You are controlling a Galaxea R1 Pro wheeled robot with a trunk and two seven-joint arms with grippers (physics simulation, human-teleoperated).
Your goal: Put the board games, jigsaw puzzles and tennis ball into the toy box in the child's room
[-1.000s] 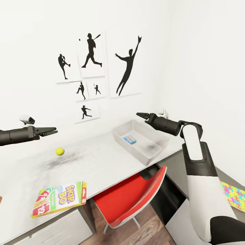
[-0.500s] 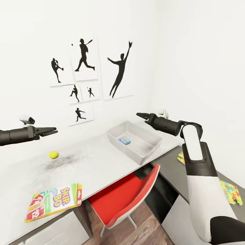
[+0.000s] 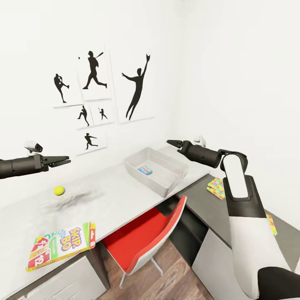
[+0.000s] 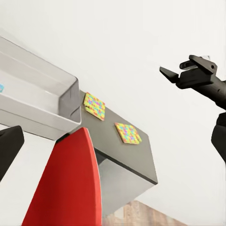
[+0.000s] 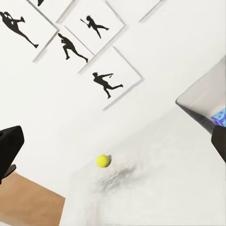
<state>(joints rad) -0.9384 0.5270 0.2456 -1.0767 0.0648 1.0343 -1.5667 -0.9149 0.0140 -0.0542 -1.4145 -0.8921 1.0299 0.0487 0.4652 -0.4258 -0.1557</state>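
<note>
Ball (image 3: pixel 59 190) below left gripper (image 3: pixel 62 160) (apart)

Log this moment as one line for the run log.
toy box: small blue game inside | tennis ball, Skip-Bo: on table | jigsaw puzzles: lower section | left gripper, right gripper: empty

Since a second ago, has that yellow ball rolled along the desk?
No. The tennis ball keeps its spot beside the dark smudge on the table; the camera turned.
</note>
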